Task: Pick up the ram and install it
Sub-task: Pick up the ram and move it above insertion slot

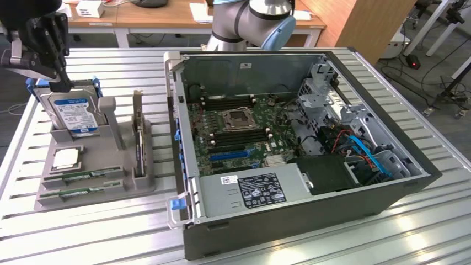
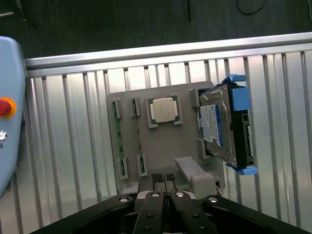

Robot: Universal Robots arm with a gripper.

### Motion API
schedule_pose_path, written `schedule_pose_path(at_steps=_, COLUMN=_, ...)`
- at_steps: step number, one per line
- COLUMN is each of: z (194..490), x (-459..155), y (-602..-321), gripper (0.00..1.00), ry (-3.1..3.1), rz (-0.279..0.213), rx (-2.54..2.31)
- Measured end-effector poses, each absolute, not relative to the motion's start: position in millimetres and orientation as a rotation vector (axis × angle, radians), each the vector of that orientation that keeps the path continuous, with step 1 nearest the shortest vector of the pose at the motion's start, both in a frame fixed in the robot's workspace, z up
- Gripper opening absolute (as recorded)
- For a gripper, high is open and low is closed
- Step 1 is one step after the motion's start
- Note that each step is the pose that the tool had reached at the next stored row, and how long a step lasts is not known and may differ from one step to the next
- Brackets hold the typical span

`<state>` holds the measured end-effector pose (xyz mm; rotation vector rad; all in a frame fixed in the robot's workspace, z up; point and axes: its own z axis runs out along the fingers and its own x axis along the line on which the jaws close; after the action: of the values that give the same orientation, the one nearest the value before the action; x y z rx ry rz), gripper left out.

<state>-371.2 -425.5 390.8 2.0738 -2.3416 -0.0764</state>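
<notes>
From my end: ribbed aluminium worktop, with a big open black PC tower case lying on it and a grey plastic parts tray just beside. My black pincer hangs over the tray's blue-labelled metal hard drive, tips pressed together, gripping nothing. The long thin green ram stick lies in a tray slot beside its twin.

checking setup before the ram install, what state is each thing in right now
gripper, shut, empty, over the tray
ram sticks, both lying in tray slots
cpu, flat in its tray pocket
hard drive, upright in the tray
computer case, side open, motherboard exposed
</notes>
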Motion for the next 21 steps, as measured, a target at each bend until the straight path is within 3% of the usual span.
schedule_pose_path(at_steps=21, z=390.7, x=-371.1, y=-425.5, gripper=0.09, ry=-2.204, rz=-0.075, rx=2.215)
